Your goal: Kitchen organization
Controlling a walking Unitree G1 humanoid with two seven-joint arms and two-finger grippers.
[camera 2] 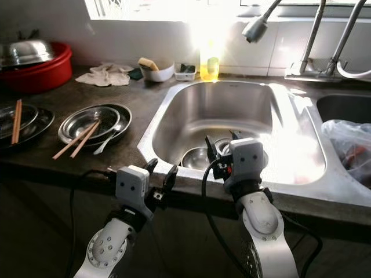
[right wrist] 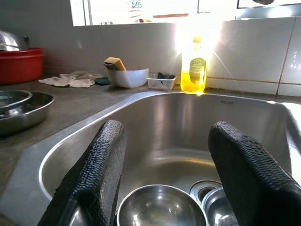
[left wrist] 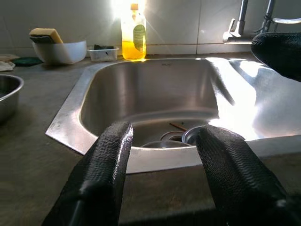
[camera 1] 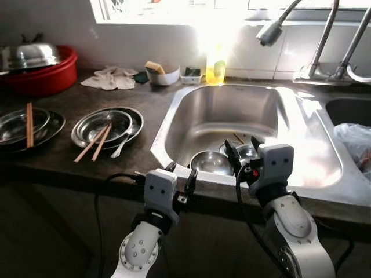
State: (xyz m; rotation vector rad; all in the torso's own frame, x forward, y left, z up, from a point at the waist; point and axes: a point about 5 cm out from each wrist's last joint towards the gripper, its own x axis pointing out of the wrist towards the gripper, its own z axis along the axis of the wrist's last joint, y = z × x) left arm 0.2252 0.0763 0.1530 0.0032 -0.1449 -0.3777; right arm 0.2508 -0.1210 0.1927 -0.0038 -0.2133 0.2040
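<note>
Hovering over the near rim of the steel sink (camera 1: 174,124), the right end effector (camera 1: 243,155) has its fingers spread, holding nothing. Left end effector (camera 1: 181,176) sits at the bench (camera 1: 145,95) front edge, fingers likewise apart and empty. In the basin: a steel bowl (right wrist: 160,207) beside the drain, a second bowl (camera 1: 246,152) partly hidden. On the bench to the left: stacked steel plates (camera 1: 107,126) with chopsticks (camera 1: 93,143) and a spoon (camera 1: 120,147) laid across. Yellow soap bottle (right wrist: 194,70) stands behind the sink.
</note>
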